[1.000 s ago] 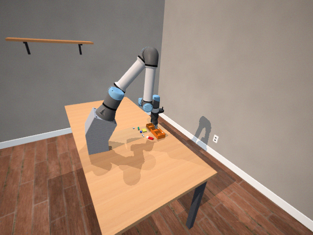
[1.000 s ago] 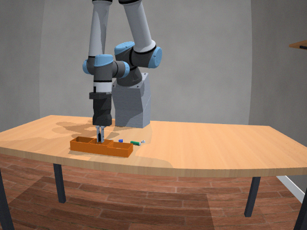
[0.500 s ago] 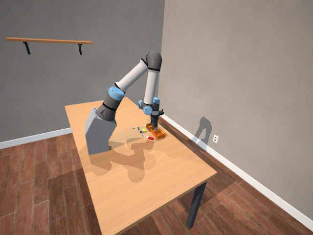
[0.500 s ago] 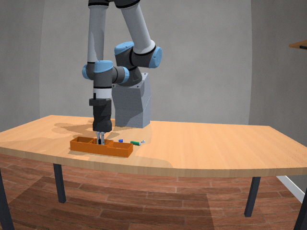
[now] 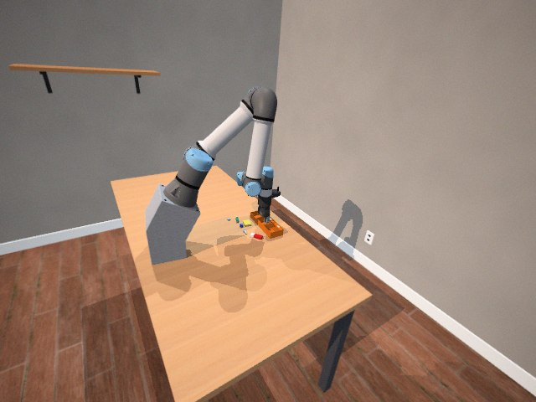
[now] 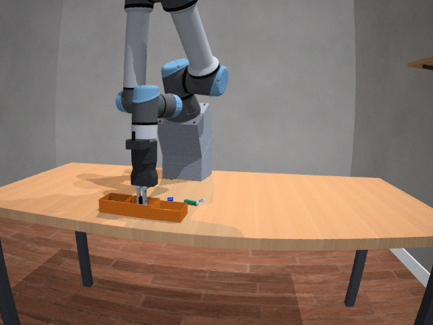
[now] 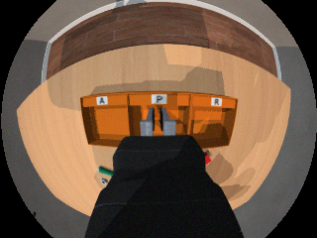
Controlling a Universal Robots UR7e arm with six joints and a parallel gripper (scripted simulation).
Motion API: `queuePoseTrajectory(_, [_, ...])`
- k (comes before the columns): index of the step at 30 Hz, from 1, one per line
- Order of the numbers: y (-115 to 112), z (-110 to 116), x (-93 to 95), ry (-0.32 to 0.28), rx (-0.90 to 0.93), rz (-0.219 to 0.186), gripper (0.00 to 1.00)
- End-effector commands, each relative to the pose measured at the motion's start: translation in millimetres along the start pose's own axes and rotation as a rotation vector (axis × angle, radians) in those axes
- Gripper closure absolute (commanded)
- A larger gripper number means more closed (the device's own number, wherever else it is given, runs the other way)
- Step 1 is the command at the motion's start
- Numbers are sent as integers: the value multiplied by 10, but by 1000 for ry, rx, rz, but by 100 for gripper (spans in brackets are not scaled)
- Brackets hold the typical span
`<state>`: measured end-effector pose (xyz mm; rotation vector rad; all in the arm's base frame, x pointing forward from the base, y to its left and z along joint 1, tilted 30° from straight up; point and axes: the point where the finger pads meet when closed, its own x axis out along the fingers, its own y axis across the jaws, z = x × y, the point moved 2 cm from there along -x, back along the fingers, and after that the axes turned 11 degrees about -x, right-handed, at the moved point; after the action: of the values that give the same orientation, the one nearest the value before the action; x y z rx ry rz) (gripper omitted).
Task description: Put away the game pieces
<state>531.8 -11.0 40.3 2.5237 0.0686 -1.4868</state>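
Table (image 5: 260, 311): standing in the room's corner, one long side running along the wall.
Arm's pedestal (image 5: 167, 235): sitting on the table toward the far end.
Row of three bins (image 6: 115, 206): lying on the table near the wall-side edge; the middle one, bin marked P (image 7: 158, 99), sitting between its two neighbours.
Gripper (image 6: 141, 197): hanging with its fingers inside the middle bin.
Small pieces (image 5: 246, 223): lying scattered on the table between bins and pedestal.
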Motion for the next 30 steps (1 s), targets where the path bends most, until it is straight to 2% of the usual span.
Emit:
queuePoseTrajectory(1, [1,-4,-4,1,0,0,69])
queuePoseTrajectory(23, [1,-4,-4,1,0,0,69])
queuePoseTrajectory(30, [1,-4,-71,1,0,1,69])
